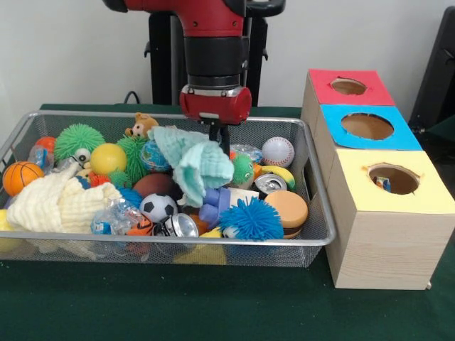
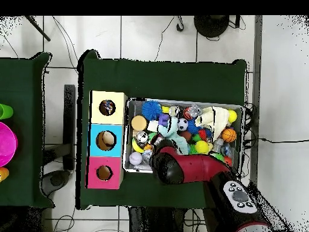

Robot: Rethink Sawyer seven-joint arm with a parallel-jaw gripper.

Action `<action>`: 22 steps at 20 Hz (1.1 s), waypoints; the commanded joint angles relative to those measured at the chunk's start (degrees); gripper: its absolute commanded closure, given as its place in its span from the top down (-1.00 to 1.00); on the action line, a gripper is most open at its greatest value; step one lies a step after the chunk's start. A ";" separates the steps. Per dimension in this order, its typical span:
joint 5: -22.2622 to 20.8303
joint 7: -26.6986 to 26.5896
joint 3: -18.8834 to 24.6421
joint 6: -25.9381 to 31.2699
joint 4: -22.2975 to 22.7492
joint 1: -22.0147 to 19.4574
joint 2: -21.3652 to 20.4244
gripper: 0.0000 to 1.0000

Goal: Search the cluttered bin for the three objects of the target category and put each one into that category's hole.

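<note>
Front view: the hand hangs over the mint cloth in the wire bin; its grip seems hidden, so I cannot tell.

I have the wire mesh bin sitting on the green cloth, heaped full. In the front view a baseball lies at the far right of the heap, a soccer ball near the middle front, and a small basketball at the far left. A yellow ball rests left of centre, with a brown football just right of it. To the right of the bin stands the wooden box with three round holes on top: the red hole farthest, the blue hole in the middle, the yellow hole nearest, something small showing inside it.
</note>
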 commanded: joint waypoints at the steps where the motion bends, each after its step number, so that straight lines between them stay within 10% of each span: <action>1: 6.42 7.19 7.94 6.49 4.98 0.70 -4.57 -1.00; 22: 18.29 6.27 8.91 12.54 9.65 4.85 -13.59 -1.00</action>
